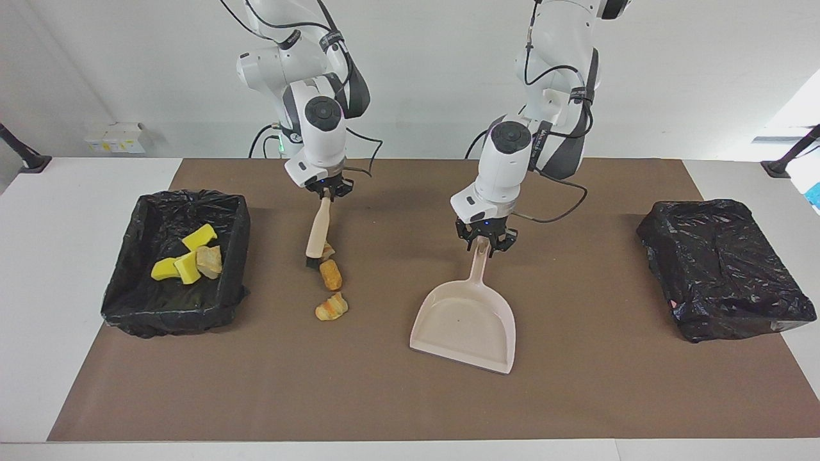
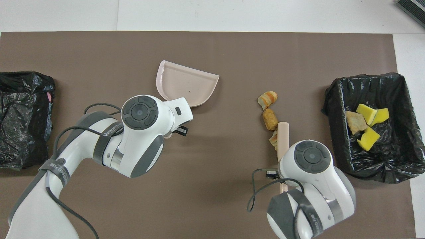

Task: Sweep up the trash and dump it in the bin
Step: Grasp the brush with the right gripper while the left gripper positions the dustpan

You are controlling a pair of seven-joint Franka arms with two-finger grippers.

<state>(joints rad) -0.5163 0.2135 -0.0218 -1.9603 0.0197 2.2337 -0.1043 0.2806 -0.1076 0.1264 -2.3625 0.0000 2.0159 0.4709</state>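
Trash lies in two places in the facing view: three yellow sponge pieces [image 1: 182, 256] and one bread lump [image 1: 209, 260] sit in the open black-lined bin [image 1: 128, 282] at the right arm's end of the surface, while three bread lumps [image 1: 331, 274] line up on the brown mat [image 1: 410, 397]. The right gripper [image 1: 328, 190] is clamped on the brush [image 1: 318, 230], whose bristles touch the lump nearest the robots. The left gripper [image 1: 486, 245] sits at the dustpan's [image 1: 466, 320] handle; whether it grips I cannot tell. In the overhead view, the brush [image 2: 282, 137] lies beside the lumps [image 2: 269, 118], the dustpan [image 2: 186, 86] well apart, and a second covered bin [image 2: 20, 119] at the left arm's end.
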